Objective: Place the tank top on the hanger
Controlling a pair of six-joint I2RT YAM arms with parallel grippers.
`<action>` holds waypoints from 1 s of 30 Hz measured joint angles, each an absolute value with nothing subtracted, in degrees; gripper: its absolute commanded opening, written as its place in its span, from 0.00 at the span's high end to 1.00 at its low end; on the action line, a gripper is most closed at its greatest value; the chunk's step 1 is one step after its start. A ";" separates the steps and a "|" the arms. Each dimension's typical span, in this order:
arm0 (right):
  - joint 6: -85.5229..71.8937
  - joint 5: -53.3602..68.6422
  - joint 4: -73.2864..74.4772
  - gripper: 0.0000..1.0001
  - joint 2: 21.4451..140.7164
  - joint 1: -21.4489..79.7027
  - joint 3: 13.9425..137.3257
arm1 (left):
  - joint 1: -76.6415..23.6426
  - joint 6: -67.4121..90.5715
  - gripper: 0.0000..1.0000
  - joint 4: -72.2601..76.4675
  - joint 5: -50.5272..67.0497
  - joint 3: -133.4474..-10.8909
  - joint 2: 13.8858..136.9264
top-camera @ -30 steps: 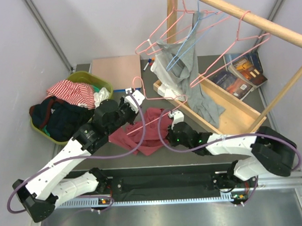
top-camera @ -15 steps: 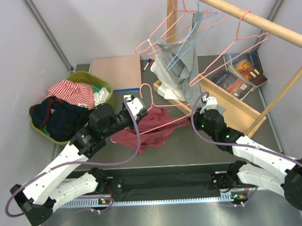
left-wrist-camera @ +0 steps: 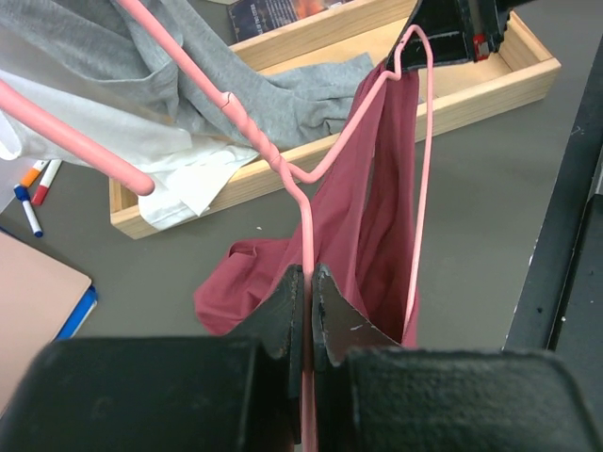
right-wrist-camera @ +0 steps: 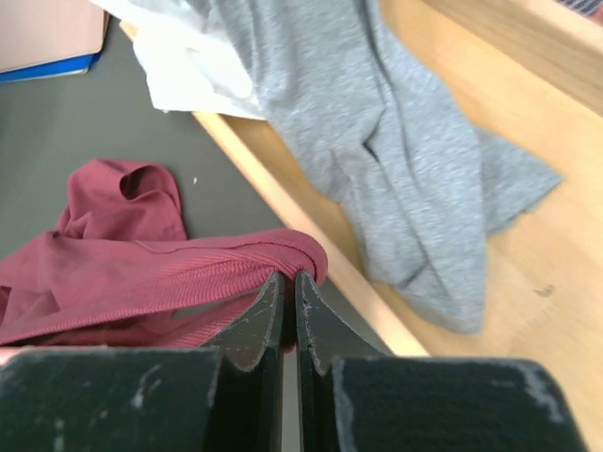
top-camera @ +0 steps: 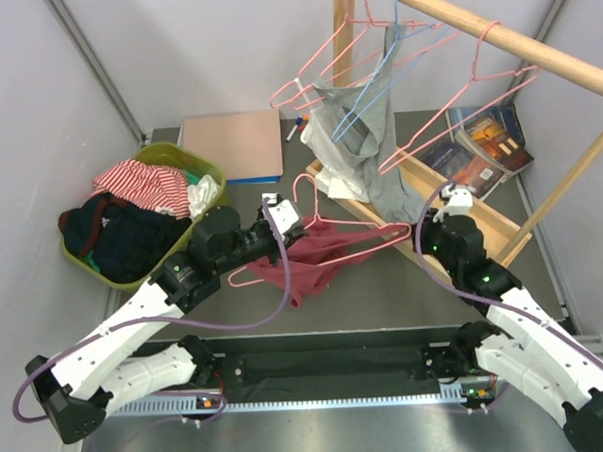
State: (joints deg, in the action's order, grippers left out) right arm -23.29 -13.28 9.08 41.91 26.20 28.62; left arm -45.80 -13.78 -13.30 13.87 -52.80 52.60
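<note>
The dark table (top-camera: pixel 384 292) carried a wooden clothes rack whose long wooden tray (top-camera: pixel 472 234) serves here as the landmark. The rack's rail (top-camera: pixel 534 51) crossed above the tray. From it hung spare pink hangers, a light blue hanger (top-camera: pixel 375 83), and a grey garment (top-camera: pixel 379 173) that drooped down into the tray. Well to the left of the tray sat a green basket (top-camera: pixel 168 152) heaped with clothes, a red-and-white striped cloth on top.

The maroon tank top (top-camera: pixel 303 271) lay just beside the tray's left side. Most of it was crumpled on the table, with one part drawn up taut towards the tray's edge. A pink board (top-camera: pixel 233 144) lay on the table behind and to the left of the tray. Some books (top-camera: pixel 488 143) lay at the tray's far right end.

The pink wire hanger (left-wrist-camera: pixel 307 235) was off the table, left of the tray and over the tank top. Its far corner reached nearly to the tray's edge, with the stretched cloth gathered up to that corner. I could not tell whether the cloth went round the wire there.

My left gripper (left-wrist-camera: pixel 307 282), left of the tray, was clamped on the hanger's wire near the neck. My right gripper (right-wrist-camera: pixel 289 282), at the tray's edge, had its fingers pressed together on a ribbed fold of the tank top. A few markers (top-camera: pixel 297 126) lay behind the tray's left end.
</note>
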 measured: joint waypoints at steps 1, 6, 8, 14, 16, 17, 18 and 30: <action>-22.96 -13.23 9.96 1.00 41.23 25.58 28.97 | -45.91 -13.78 1.00 -13.28 13.87 -52.80 52.66; -21.47 -13.15 13.74 1.00 38.74 23.90 31.51 | -46.41 -13.80 1.00 -13.28 13.69 -52.80 52.97; -20.99 -12.91 15.11 1.00 37.76 23.59 32.73 | -46.70 -13.85 1.00 -13.32 13.10 -52.77 53.12; -20.38 -11.60 20.34 1.00 34.44 23.46 35.75 | -47.37 -14.00 1.00 -13.32 11.55 -52.77 53.69; -19.90 -10.74 22.41 1.00 33.93 23.44 37.12 | -47.68 -14.11 1.00 -13.32 10.96 -52.77 54.02; -19.64 -10.31 23.03 1.00 33.85 23.44 37.67 | -47.77 -14.17 1.00 -13.32 10.74 -52.77 54.04; -19.42 -9.76 23.99 1.00 33.80 23.44 38.39 | -47.86 -14.31 1.00 -13.30 10.44 -52.77 54.13; -18.76 -3.01 27.92 1.00 34.02 24.47 42.11 | -48.77 -14.74 1.00 -13.23 9.34 -52.75 54.87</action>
State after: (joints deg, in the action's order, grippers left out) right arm -18.76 -3.01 27.92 34.02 24.47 42.11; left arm -48.77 -14.74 -13.23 9.34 -52.75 54.87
